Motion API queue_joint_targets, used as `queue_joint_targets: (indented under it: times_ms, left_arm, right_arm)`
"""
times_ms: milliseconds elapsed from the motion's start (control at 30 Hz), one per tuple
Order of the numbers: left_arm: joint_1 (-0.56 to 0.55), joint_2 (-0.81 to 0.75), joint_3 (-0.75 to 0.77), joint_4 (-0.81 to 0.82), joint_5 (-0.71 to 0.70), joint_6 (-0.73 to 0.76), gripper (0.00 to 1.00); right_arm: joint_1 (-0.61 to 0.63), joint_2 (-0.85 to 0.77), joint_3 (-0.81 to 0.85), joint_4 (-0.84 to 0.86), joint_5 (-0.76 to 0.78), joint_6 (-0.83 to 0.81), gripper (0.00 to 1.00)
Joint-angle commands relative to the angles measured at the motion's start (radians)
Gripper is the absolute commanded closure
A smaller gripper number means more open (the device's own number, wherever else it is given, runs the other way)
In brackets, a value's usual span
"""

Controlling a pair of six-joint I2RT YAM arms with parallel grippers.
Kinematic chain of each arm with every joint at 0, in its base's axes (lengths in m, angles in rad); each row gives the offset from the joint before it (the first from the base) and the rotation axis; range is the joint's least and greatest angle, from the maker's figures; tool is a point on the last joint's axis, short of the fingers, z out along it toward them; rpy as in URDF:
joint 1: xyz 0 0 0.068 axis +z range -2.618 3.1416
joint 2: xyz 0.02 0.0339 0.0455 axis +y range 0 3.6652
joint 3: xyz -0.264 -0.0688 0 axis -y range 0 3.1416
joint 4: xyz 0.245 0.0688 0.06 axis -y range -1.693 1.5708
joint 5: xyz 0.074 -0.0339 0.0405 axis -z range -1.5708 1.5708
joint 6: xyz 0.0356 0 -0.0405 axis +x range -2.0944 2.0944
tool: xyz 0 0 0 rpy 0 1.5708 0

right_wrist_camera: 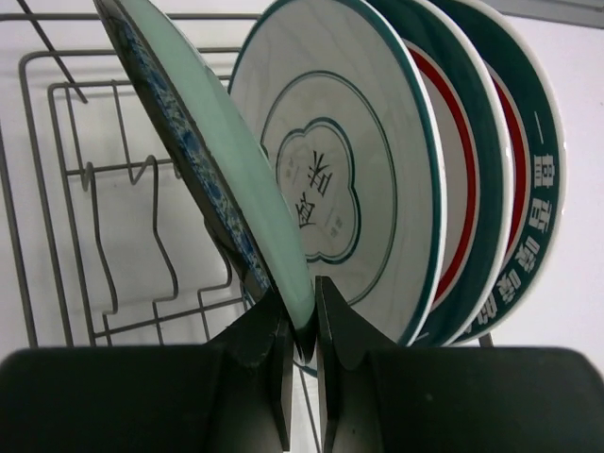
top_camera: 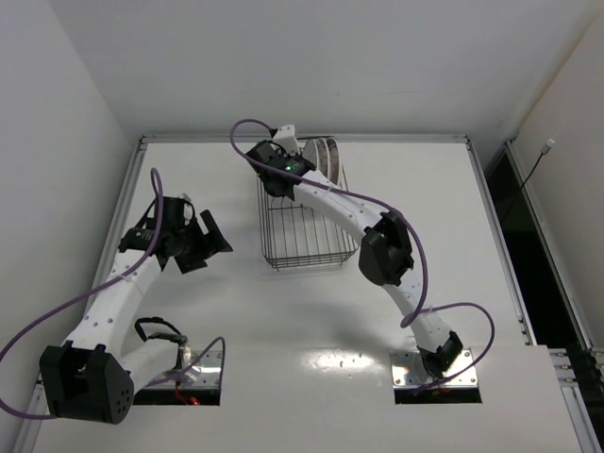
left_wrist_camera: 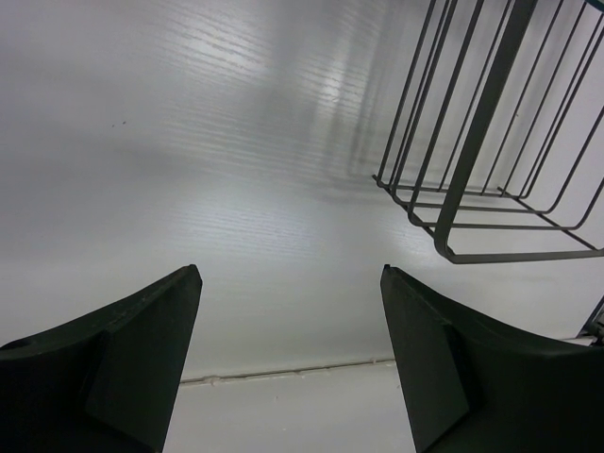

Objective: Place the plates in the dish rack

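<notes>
The right claw is pinched narrow on the lower rim of the teal plate, which rises from the fingers and leans toward the upper left of the right wrist frame. It tilts away from the 3 plates standing on edge to its right: the pale plate with its dark ring pattern, then the 2 white plates with green-and-red bands, close together face to face. All 4 sit inside the dish rack, bunched at its far end, in the upper centre of the top view. The rack's long axis runs from there down toward the arm bases, and its near part holds nothing. Whether the teal plate's bottom edge is seated between prongs cannot be told, since the fingers hide it. The coming move likely turns on that lean: the plate is held by its lower rim in the right claw, edge-on to it, and needs tipping toward the pale plate before release. The left claw is spread wide and holds nothing, hovering over the counter just left of the rack; the right arm is far nearer the plates.
</notes>
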Motion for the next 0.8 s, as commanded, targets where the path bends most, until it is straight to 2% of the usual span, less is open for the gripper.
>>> queue_joint_targets:
  times_ms: [0,200,267,467,600,767]
  left_arm:
    - [0.016,0.0,-0.004,0.0,0.009,0.028,0.26]
    - [0.025,0.0,-0.013,-0.01,0.009,0.028,0.26]
    - [0.025,0.009,-0.013,-0.01,0.009,0.028,0.26]
    - [0.025,0.009,-0.022,-0.01,0.009,0.028,0.26]
    - [0.025,0.009,-0.022,-0.01,0.009,0.028,0.26]
    - [0.025,0.0,-0.031,0.0,0.018,0.028,0.26]
  right_arm:
    - [-0.015,0.037,0.032,0.004,0.001,0.03,1.0]
    - [-0.047,0.046,-0.019,-0.015,-0.129,0.103,1.0]
    - [-0.047,0.047,-0.019,-0.046,-0.129,0.139,1.0]
    - [-0.036,-0.071,-0.114,0.003,-0.035,0.15,1.0]
    - [-0.027,-0.084,-0.02,-0.02,0.05,0.112,1.0]
    - [-0.036,-0.111,-0.002,-0.011,0.059,0.093,1.0]
